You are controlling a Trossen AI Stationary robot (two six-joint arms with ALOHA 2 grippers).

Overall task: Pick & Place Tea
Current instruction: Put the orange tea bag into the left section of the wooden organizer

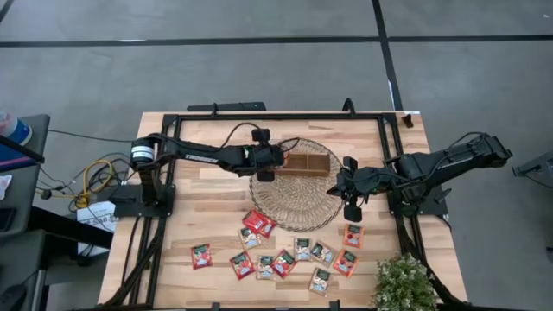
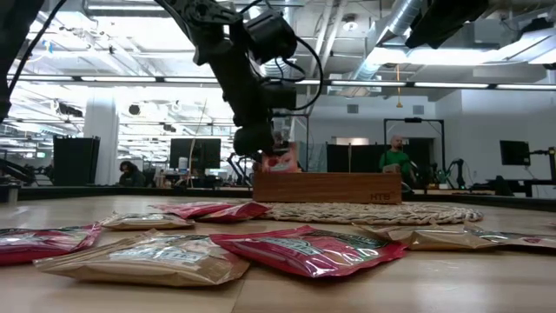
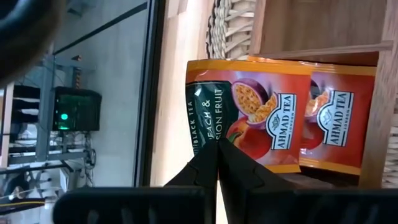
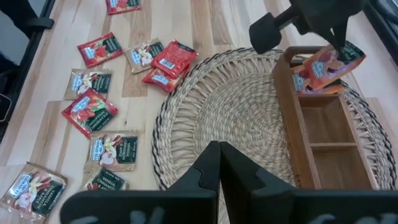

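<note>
My left gripper (image 1: 266, 164) hangs over the left end compartment of the brown wooden tray (image 1: 308, 162), shut on a red-orange tea sachet (image 3: 255, 112). A second red-orange sachet (image 3: 339, 121) stands in that compartment behind it. The tray sits on the round wicker mat (image 1: 298, 197). My right gripper (image 4: 219, 148) is shut and hovers over the mat's right part (image 1: 350, 197), touching nothing. Several more sachets (image 1: 285, 255), red-orange and pale green-beige, lie flat on the table near the mat's near edge. My left gripper pinches the sachet between its two fingers at one edge, on the dark green strip (image 3: 210, 138). It comes from above, pointing down. The sachet (image 2: 281, 162) is held at a slant above the tray's end compartment (image 4: 320, 71), sticking out over the tray's wall.
A small potted plant (image 1: 403, 281) stands at the table's near right corner. The black frame (image 1: 259, 115) runs along the table's far side and down both sides. The tray's other two compartments (image 4: 333, 146) show bare wood. People (image 2: 397, 158) are in the room beyond.
</note>
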